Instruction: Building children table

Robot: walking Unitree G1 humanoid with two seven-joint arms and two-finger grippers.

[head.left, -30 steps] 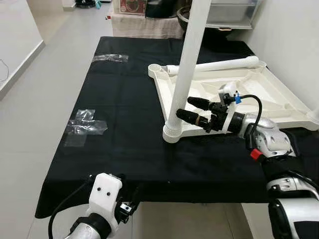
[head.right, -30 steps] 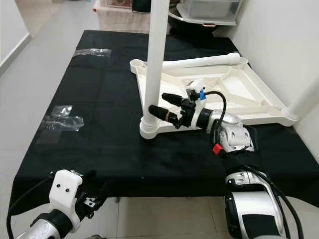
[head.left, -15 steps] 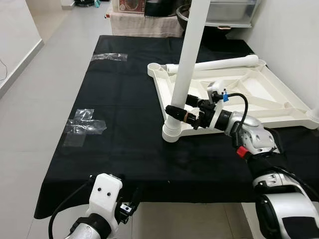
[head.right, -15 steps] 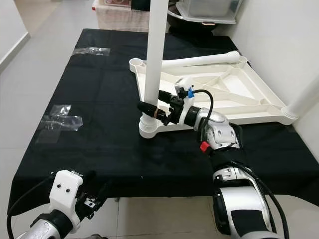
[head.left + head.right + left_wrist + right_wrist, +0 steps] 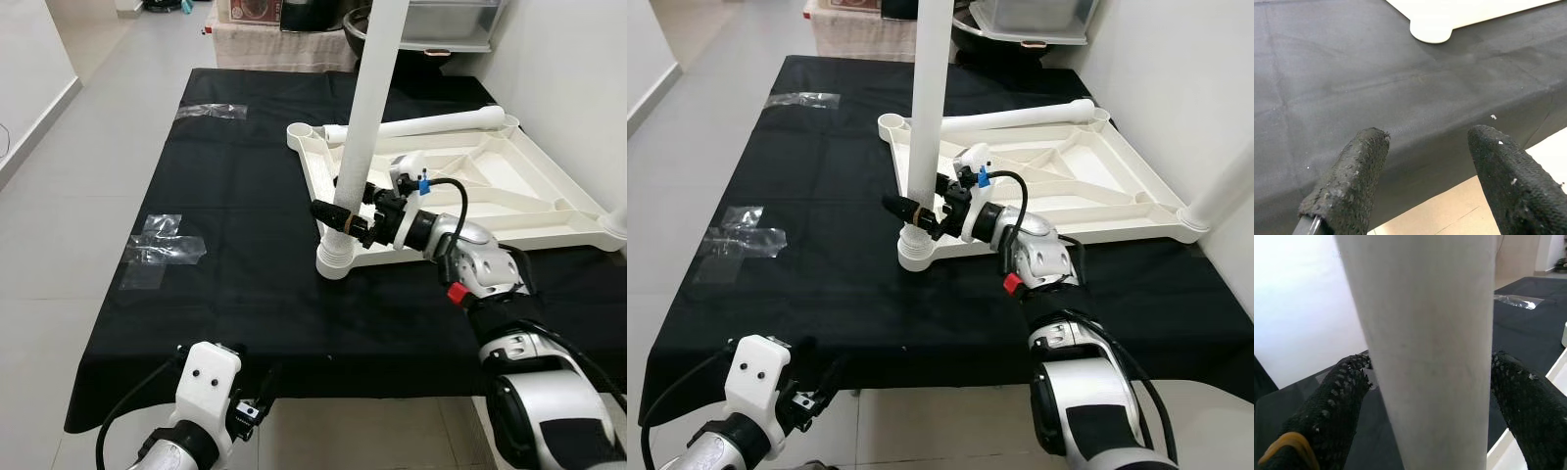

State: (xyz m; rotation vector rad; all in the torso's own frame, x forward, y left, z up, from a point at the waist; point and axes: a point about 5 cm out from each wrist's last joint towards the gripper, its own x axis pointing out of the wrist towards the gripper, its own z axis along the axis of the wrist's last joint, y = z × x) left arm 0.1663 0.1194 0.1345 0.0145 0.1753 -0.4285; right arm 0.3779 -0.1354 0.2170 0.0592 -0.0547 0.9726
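A white plastic children's table top (image 5: 460, 191) lies upside down on the black cloth-covered bench (image 5: 245, 196), at about 2 o'clock from the middle of the cloth. One white round plastic leg (image 5: 364, 127) stands upright in the corner socket (image 5: 334, 260) nearest to the middle of the bench. A second white round leg (image 5: 421, 126) lies flat along the far edge of the table top, at 12 o'clock from the upright leg. At the right border, a part of a third white leg (image 5: 617, 217) stands at another corner.

The right gripper (image 5: 333, 217) reaches from 3 o'clock to the low part of the upright leg, just above the socket. Its two black fingers (image 5: 1327, 406) stand one on each side of the leg, so the gripper is around it. In the right wrist view the fingers look close to the leg, but I cannot tell if they press on it.

The left gripper (image 5: 1425, 171) hangs low at the near edge of the bench, at about 7 o'clock. Its fingers are spread wide apart and hold nothing; the black cloth is beyond them.

Two pieces of clear tape (image 5: 162, 250) are stuck on the cloth at 9 o'clock, and one more strip of clear tape (image 5: 211, 111) is at 11 o'clock, near the far edge.
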